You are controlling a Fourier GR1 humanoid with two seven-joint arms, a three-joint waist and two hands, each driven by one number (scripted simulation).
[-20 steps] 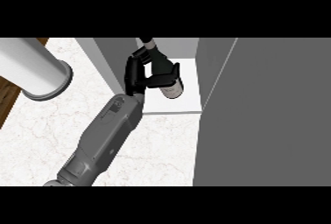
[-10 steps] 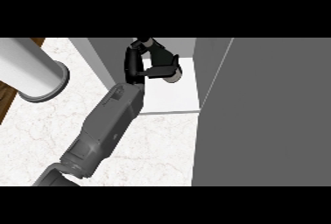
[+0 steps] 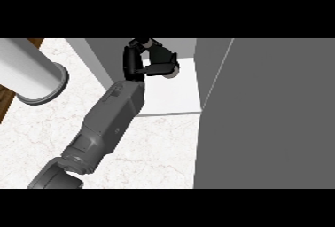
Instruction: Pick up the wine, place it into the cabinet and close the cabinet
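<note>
Head view shows the left hand [image 3: 149,62] curled round the wine [image 3: 167,71], deep over the cabinet [image 3: 171,95] shelf, so next it likely sets it down and lets go.

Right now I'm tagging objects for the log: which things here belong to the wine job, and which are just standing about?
Job:
wine, mostly hidden by the hand
hand curled round it
cabinet
cabinet door, open

Standing about:
grey cylinder, left on the counter
</note>
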